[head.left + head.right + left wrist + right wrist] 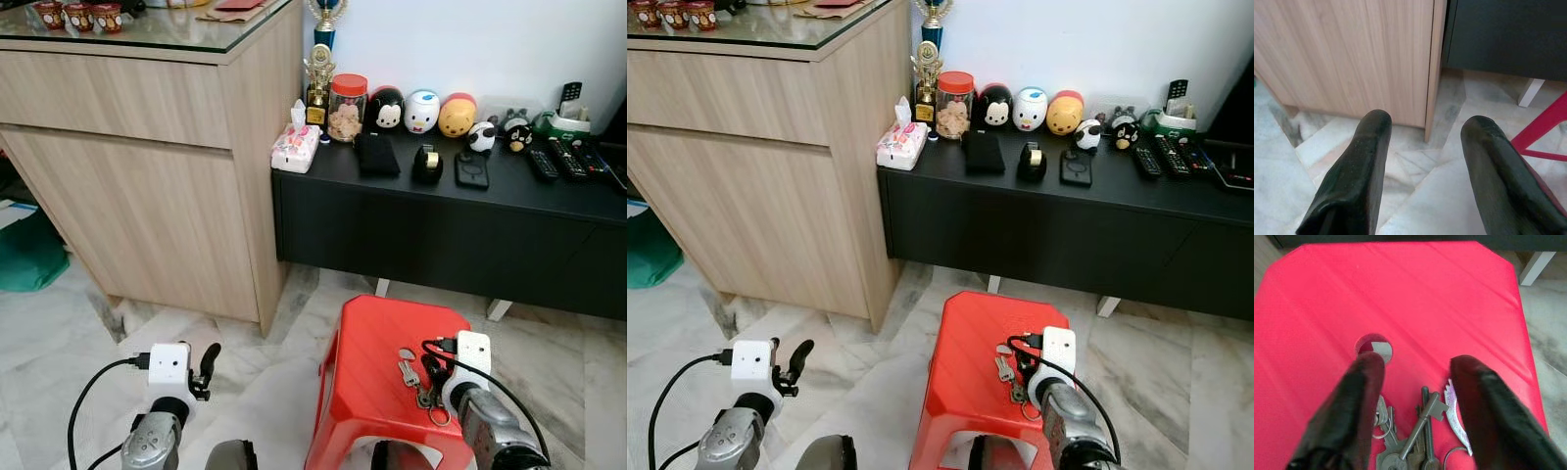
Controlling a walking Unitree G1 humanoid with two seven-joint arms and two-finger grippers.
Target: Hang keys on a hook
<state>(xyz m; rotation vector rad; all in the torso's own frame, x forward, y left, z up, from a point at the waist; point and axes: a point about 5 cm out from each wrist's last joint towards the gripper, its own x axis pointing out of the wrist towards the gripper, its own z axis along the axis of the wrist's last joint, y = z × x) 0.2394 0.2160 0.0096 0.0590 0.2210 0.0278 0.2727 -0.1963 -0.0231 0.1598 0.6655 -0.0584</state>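
Note:
A bunch of keys [1418,433] on a ring lies on the seat of a red plastic stool [367,338], near its right side and just in front of a round hole in the seat. My right gripper [1415,367] hangs low over the stool, open, with one finger on each side of the keys [409,374] and not closed on them. My left gripper [1425,127] is open and holds nothing. It hovers over the marble floor [255,382] left of the stool, facing the corner of a wooden cabinet [1376,54].
A tall wooden cabinet [147,166] with a glass top stands at the left. A low black console [441,225] runs along the white wall, carrying a tissue box [295,147], a jar, a trophy, toy figures and remotes. Something teal [29,255] lies at far left.

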